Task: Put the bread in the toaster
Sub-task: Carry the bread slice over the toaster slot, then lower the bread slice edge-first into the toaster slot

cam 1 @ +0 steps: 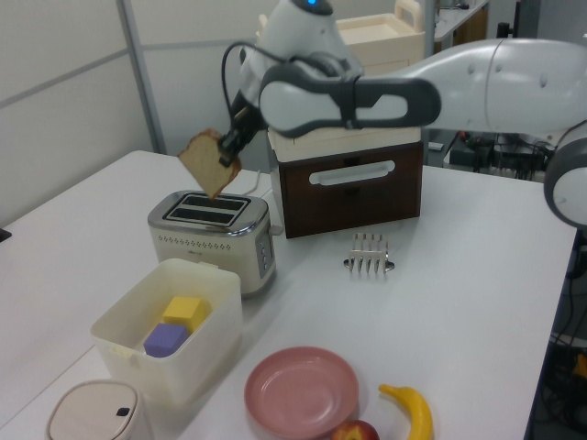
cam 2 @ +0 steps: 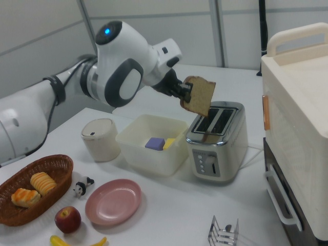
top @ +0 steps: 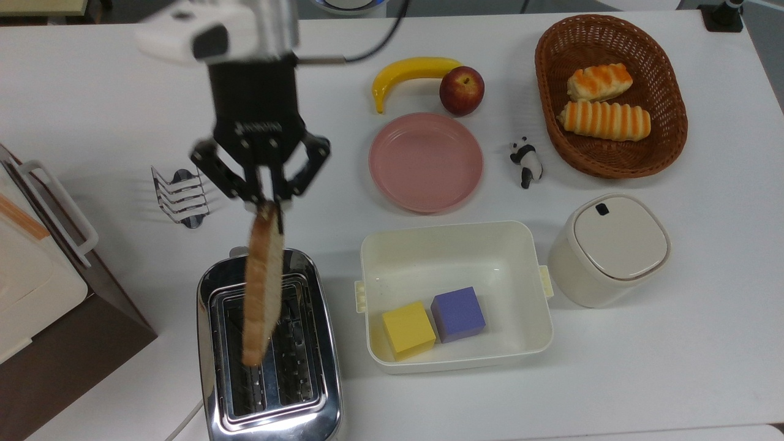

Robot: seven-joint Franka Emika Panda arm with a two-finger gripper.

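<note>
The black two-finger tool pinches the flat speckled tan bread slice by its crust edge, above the shiny chrome two-slot toaster. It looks light, soft, bendable; an edge grip suits it.

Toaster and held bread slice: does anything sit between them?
No. In the left view the bread, clamped in the gripper, hangs above the toaster with open air between its lower edge and the slots.

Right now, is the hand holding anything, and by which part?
Yes. The hand grips the bread by one crust edge; the slice hangs above the toaster.
</note>
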